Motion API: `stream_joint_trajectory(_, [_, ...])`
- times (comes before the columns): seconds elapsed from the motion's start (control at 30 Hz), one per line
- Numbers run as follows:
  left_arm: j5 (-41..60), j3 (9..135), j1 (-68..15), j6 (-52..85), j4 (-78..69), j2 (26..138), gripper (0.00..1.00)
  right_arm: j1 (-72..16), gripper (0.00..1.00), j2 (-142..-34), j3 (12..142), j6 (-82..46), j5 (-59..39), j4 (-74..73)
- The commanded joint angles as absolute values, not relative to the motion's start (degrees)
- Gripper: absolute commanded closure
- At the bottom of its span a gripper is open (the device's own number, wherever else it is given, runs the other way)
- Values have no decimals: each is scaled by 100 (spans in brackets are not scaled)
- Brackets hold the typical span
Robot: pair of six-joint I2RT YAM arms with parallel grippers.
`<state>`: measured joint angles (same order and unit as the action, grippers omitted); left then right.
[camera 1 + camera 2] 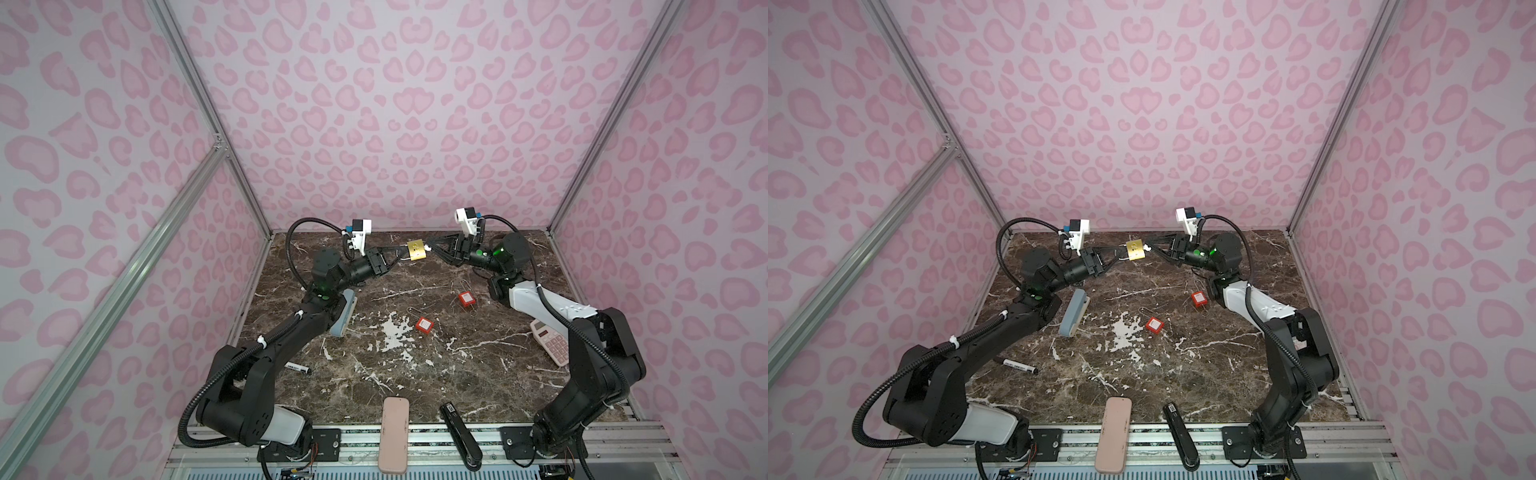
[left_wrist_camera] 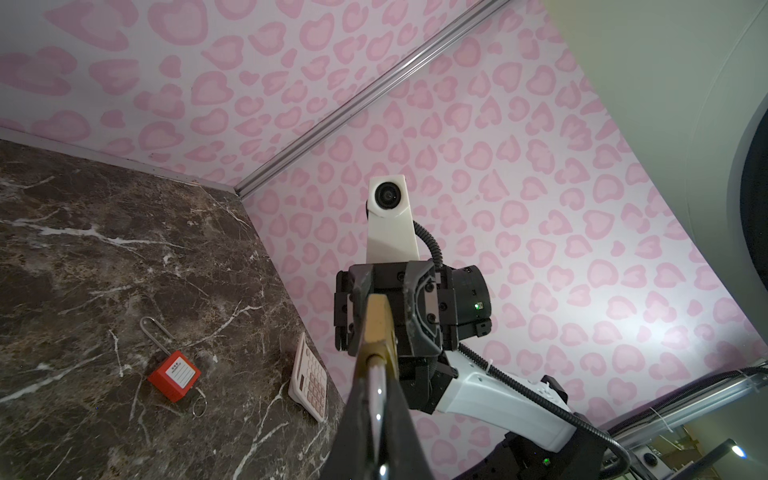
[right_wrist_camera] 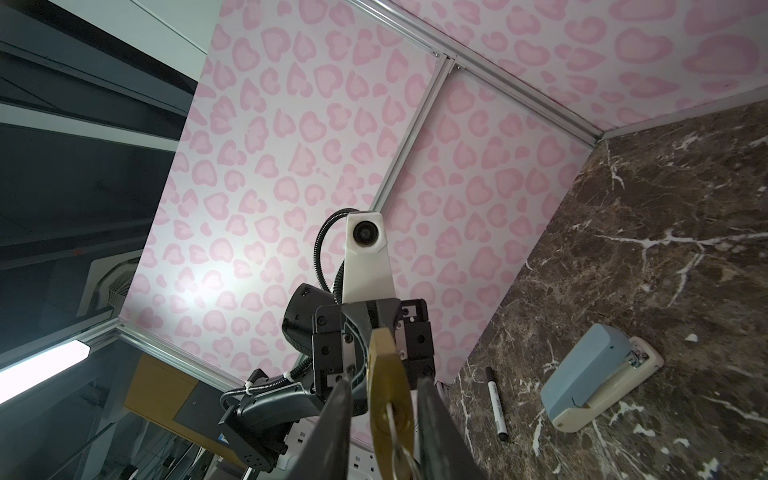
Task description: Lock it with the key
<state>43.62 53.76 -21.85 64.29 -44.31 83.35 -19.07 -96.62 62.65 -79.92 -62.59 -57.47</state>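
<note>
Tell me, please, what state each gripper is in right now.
Left gripper: closed on the shackle of the brass padlock.
Right gripper: open, fingers either side of the key in the padlock.

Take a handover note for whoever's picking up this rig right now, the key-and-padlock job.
Left hand: shut on the shackle of the brass padlock, held up in the air.
Right hand: open, fingers either side of the key, which sits in the keyhole.
Done: padlock lifted, key inserted.
To do: grip the key and turn; whether the shackle is latched can't be seen.
</note>
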Motion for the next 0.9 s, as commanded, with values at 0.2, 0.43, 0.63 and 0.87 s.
stream_joint_trajectory(0.2, [4371,5392,-2175,6435,-4764,8242,97,-1970,84,-9751,6122,-8086,-6222,-6200])
stream_joint_trajectory(0.43, [4364,5404,-2170,6389,-4704,8231,97,-1974,98,-9853,6057,-8401,-6188,-6640])
stream_joint_trajectory(0.63, [4350,5370,-2118,6398,-4731,8234,97,-1913,100,-9816,5965,-8391,-6122,-6688])
stream_joint_trajectory(0.87, [4333,5254,-2063,6390,-4729,8157,97,-1781,100,-9750,5816,-8384,-6144,-6723])
